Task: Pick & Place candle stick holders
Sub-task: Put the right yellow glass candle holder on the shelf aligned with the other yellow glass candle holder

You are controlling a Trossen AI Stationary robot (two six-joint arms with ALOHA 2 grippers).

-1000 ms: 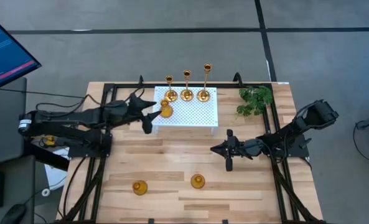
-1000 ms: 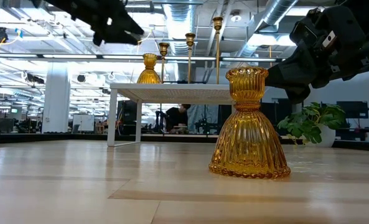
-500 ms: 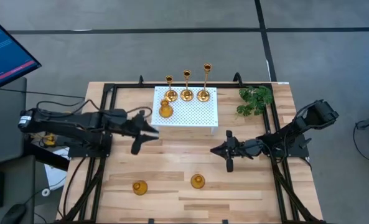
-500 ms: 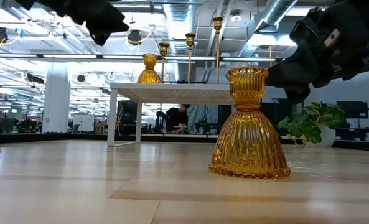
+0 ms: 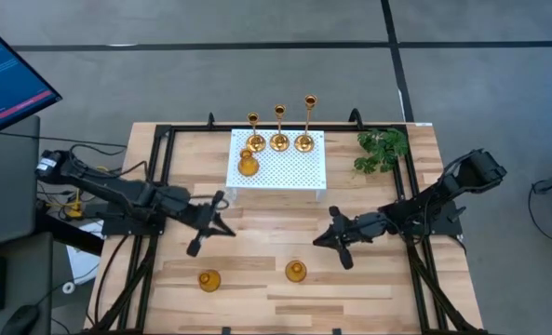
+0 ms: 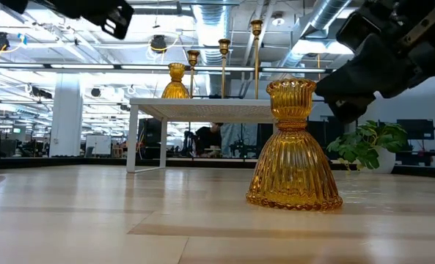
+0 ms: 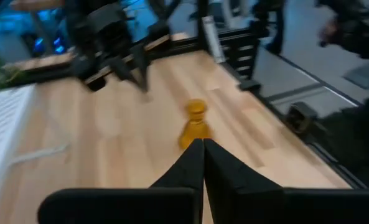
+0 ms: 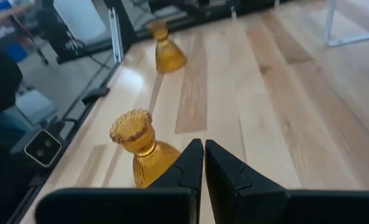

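Note:
Three tall thin gold candle stick holders (image 5: pixel 279 140) stand by their round bases at the far edge of a white perforated stand (image 5: pixel 289 172). A short amber one (image 5: pixel 248 165) stands upright at the stand's left side. Two more short ones stand on the table near its near edge, one to the left (image 5: pixel 208 279) and one to the right (image 5: pixel 295 271). My left gripper (image 5: pixel 223 229) hovers shut left of centre, pointing at the right one (image 7: pixel 193 124). My right gripper (image 5: pixel 318 240) hovers shut right of centre, just above and beside that same holder (image 8: pixel 137 146).
A green plant in a white pot stands at the far right of the table. Black frame rails (image 5: pixel 159 177) run along both sides. Bare wood lies between the stand and the two near holders. A monitor (image 5: pixel 6 79) stands off the table's left.
My left gripper has drawn away from the short holder on the stand, moving toward the near edge and a little left, and has shut with nothing in it. The holder stays upright on the stand. My right gripper has shifted slightly toward the near edge.

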